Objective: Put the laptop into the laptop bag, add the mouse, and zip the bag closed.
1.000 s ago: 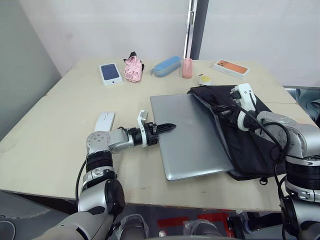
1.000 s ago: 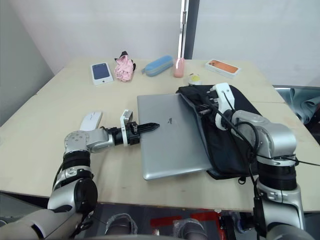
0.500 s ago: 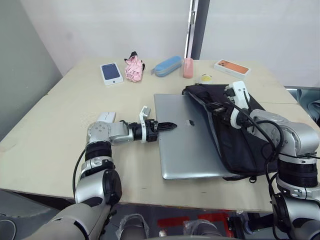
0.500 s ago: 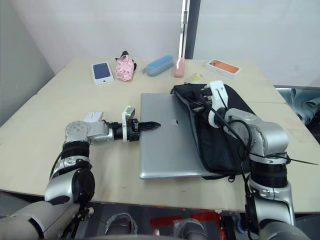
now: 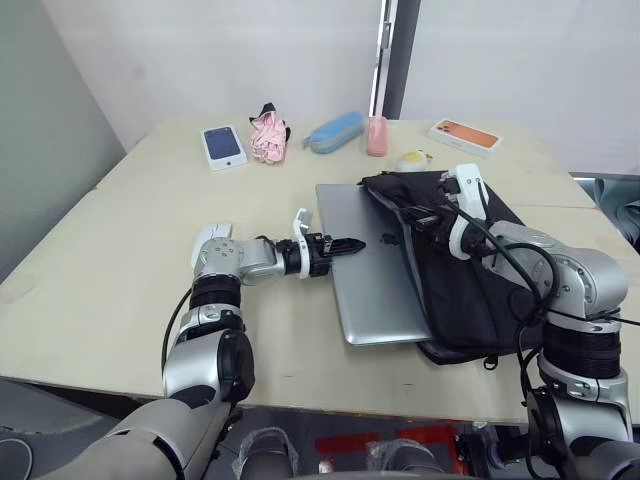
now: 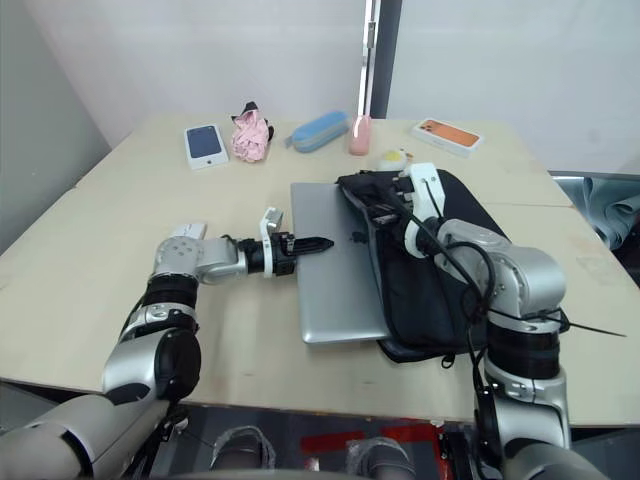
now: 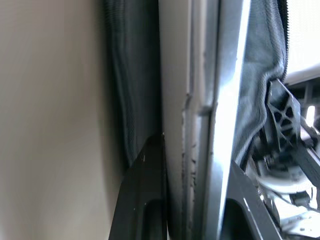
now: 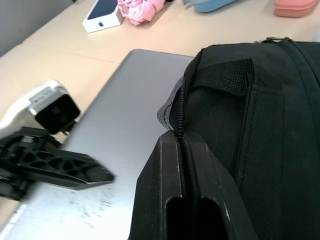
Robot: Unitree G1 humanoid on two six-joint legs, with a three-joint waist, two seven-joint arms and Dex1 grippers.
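Observation:
The silver laptop (image 5: 375, 275) is tilted, its left edge held up off the table, its right part inside the open black laptop bag (image 5: 480, 280). My left gripper (image 5: 347, 244) is shut on the laptop's left edge; in the left wrist view its fingers (image 7: 145, 200) clamp the thin metal edge (image 7: 190, 100). My right gripper (image 5: 428, 218) is shut on the bag's upper flap at the zipper edge (image 8: 180, 127), holding it up over the laptop (image 8: 125, 100). The white mouse (image 6: 188, 231) sits on the table behind my left wrist, mostly hidden by the arm.
Along the table's far side lie a blue phone box (image 5: 222, 146), a pink cloth (image 5: 266, 136), a blue case (image 5: 334, 131), a pink case (image 5: 376, 135), a yellow-and-white plush (image 5: 411, 160) and an orange phone box (image 5: 463, 135). A wall rises behind the table's far edge.
The laptop has slid to the right, further into the bag, with my left gripper following it. My right gripper keeps holding the flap, which now covers more of the lid.

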